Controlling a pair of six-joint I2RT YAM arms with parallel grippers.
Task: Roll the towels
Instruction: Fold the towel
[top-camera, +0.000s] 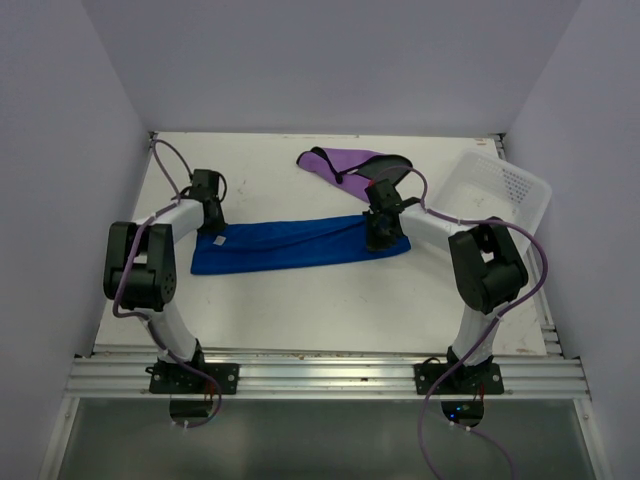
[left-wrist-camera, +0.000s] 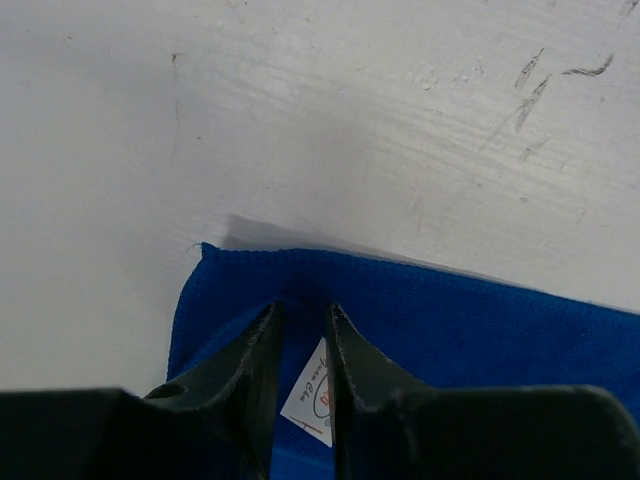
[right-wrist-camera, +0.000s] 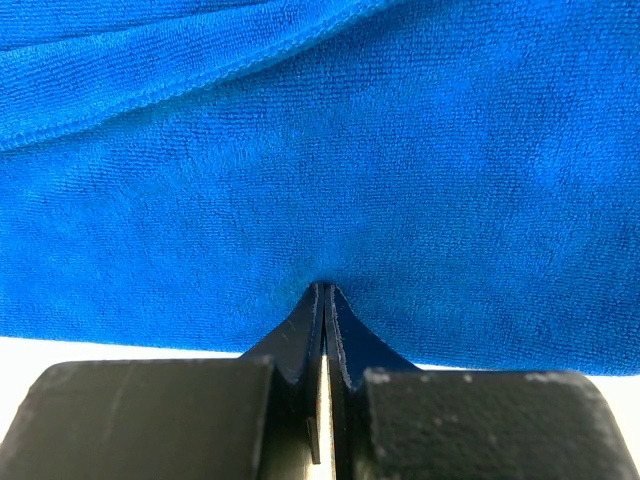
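The blue towel (top-camera: 300, 243) lies folded into a long strip across the middle of the table. My left gripper (top-camera: 212, 222) is at its left end. In the left wrist view its jaws (left-wrist-camera: 302, 312) stand a narrow gap apart over the towel's corner (left-wrist-camera: 450, 320), with a white label (left-wrist-camera: 312, 395) showing between them. My right gripper (top-camera: 383, 228) is at the towel's right end. In the right wrist view (right-wrist-camera: 325, 290) it is shut, with the towel's (right-wrist-camera: 320, 150) near edge puckered at its tips. The purple towel with a black section (top-camera: 350, 162) lies bunched at the back.
A white perforated basket (top-camera: 500, 195) lies tilted at the back right, next to the right arm. White walls enclose the table on the left, back and right. A metal rail (top-camera: 320, 375) runs along the near edge.
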